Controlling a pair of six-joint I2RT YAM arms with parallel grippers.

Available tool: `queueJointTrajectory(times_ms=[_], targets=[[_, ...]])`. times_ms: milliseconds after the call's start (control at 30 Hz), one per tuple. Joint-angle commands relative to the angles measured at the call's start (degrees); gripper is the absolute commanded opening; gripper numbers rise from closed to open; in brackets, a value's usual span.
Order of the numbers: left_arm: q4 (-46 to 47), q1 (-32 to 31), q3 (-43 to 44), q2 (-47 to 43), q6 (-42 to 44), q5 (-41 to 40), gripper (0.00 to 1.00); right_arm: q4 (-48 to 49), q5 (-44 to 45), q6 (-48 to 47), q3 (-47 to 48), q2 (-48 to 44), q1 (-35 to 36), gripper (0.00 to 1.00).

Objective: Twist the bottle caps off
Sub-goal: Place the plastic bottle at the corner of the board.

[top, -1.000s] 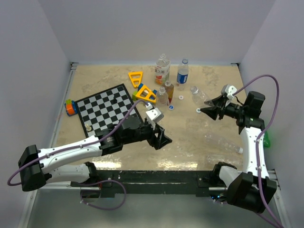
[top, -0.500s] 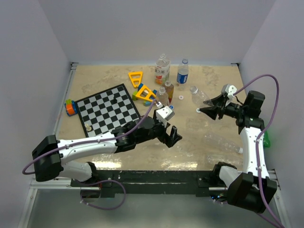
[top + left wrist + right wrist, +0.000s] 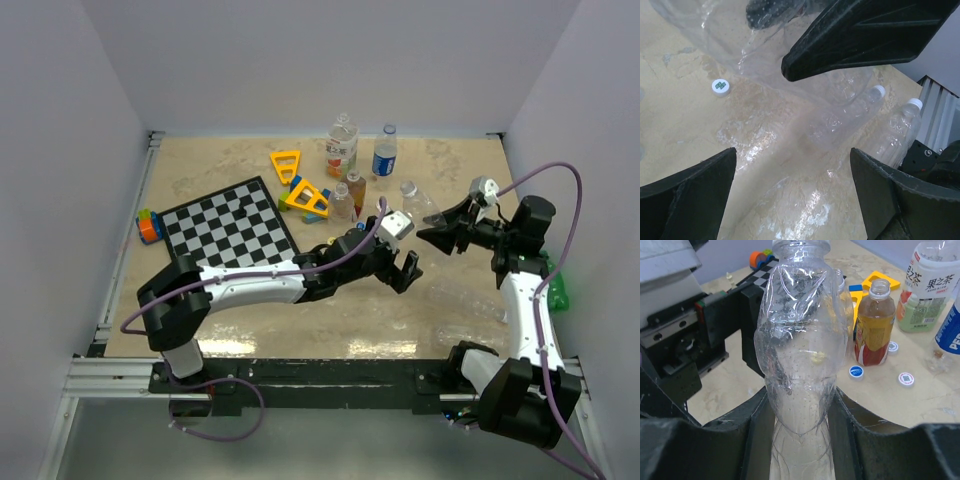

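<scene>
My right gripper [image 3: 438, 234] [image 3: 799, 432] is shut on a clear bottle [image 3: 417, 203] [image 3: 800, 340], held above the table with its far end pointing left. My left gripper [image 3: 406, 268] [image 3: 795, 200] is open and empty, well above the table just below and left of that bottle [image 3: 735, 35]. Two clear bottles [image 3: 470, 297] lie on their sides, with white caps [image 3: 879, 91] [image 3: 914, 103] on. An amber bottle [image 3: 873, 327] stands without a cap. Loose caps lie near it: one blue [image 3: 856, 372], two white [image 3: 905, 379] [image 3: 720, 86].
A tea bottle [image 3: 342, 146] and a blue-label bottle [image 3: 385, 152] stand at the back. Yellow triangular toys [image 3: 305, 195] and a chessboard [image 3: 228, 232] lie to the left, and a green bottle [image 3: 560, 291] by the right wall.
My left arm has swung right, from near the chessboard to just under the held bottle, and its jaws have opened wide. The right gripper has stayed put, still holding the bottle.
</scene>
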Motion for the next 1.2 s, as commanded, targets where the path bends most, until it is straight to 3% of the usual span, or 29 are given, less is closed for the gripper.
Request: queueJointTrajectory(times_ms=[0,300,600,700,767,867,933,967,1033,1167], targets=[[8.9,-0.2,3.0,1.1,-0.8,1.2,1.00,9.9,-1.1,10.8,-1.8,-0.7,0.2,0.15],[16.6,0.1,6.8,7.4,-11.0,1.6,1.00,26.4,2.7,31.4,-6.3,-0.2,0.1,0.13],[9.7,0.2,14.5,13.5,-20.7,-5.7,1.00,33.7,6.4,43.4,-8.4,-1.2,0.7,0.12],[11.6,0.3,13.0,13.0,-20.8,-7.2,0.88,33.8,6.7,43.7,-8.6,-1.3,1.2,0.12],[11.9,0.5,12.5,12.2,-20.0,-7.4,0.65,33.6,6.6,43.7,-8.6,-1.1,1.3,0.11],[11.1,0.9,11.0,10.9,-17.1,-7.4,0.48,32.2,6.6,42.0,-7.9,-0.9,1.4,0.13],[9.4,1.5,10.3,9.8,-14.7,-6.2,0.36,30.5,6.1,39.6,-7.4,-1.2,1.4,0.22],[8.3,1.8,10.0,9.1,-12.8,-5.7,0.33,29.3,5.7,37.7,-7.0,-1.4,1.3,0.30],[4.5,2.3,9.6,8.2,-9.4,-3.5,0.29,26.2,4.3,33.2,-5.6,-1.4,1.3,0.57],[-5.6,3.2,9.5,6.4,-0.4,1.5,0.25,12.8,1.2,17.5,-0.5,0.2,1.3,0.90]])
